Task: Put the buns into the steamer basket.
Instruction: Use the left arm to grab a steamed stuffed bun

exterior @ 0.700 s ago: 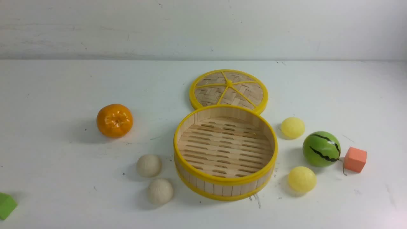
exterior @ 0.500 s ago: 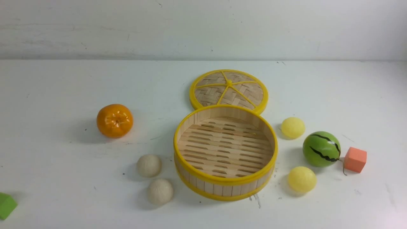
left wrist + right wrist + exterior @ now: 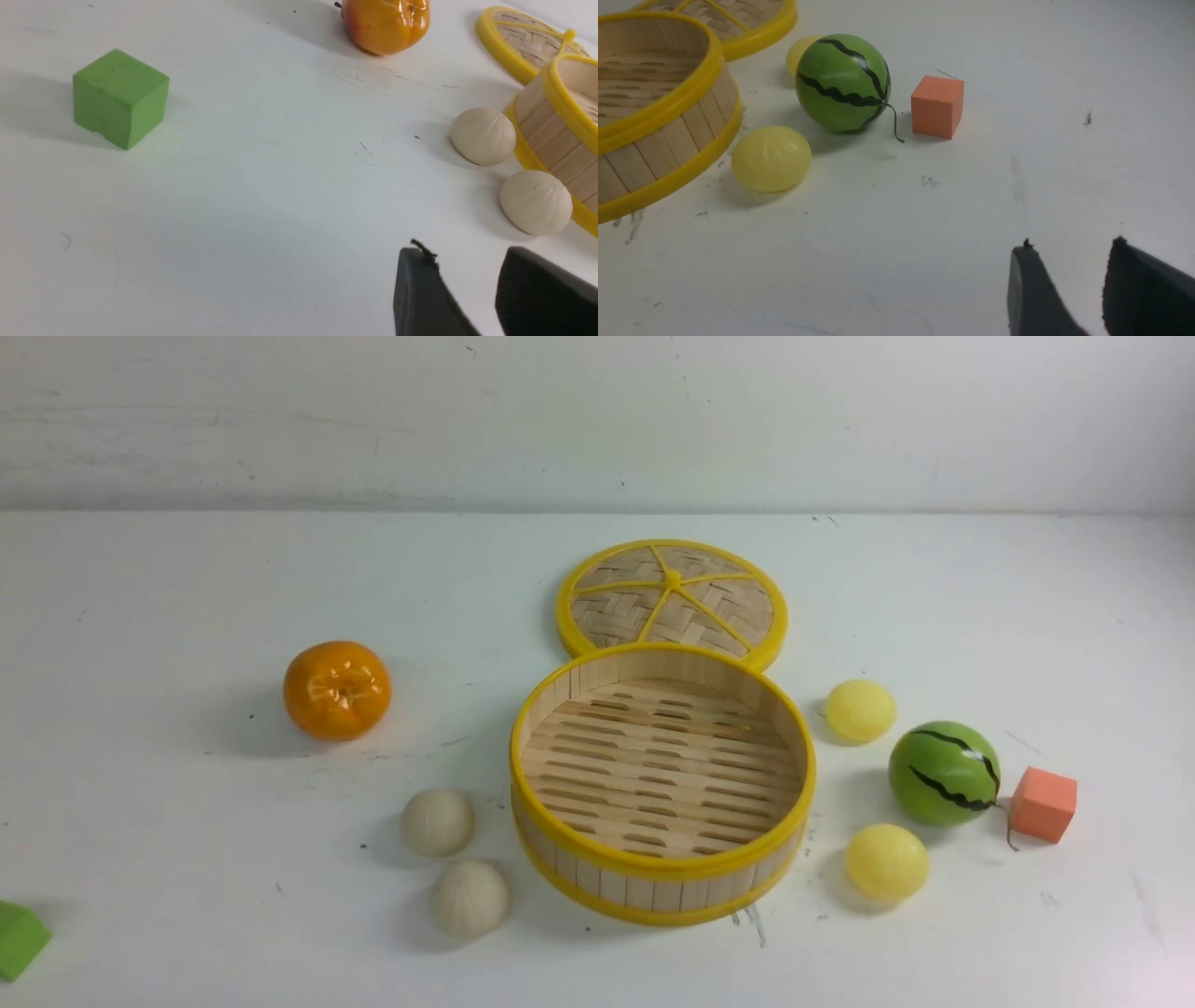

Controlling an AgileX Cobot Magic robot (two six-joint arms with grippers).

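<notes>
Both jaws stand parted, empty; we should lower the left pair around the nearer cream bun [image 3: 535, 201], clearing the steamer basket [image 3: 556, 140] beside it.

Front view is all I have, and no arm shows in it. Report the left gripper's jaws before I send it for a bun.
Observer: The left gripper hangs over bare table, jaws apart with nothing between them.
Operator: Name the bun closest to it.
Observer: The nearer white bun, the one beside the steamer basket; only table lies between it and the jaws.
Operator: Now the right side.
Observer: The right gripper is open and empty too, over table well short of the nearer yellow bun.
</notes>
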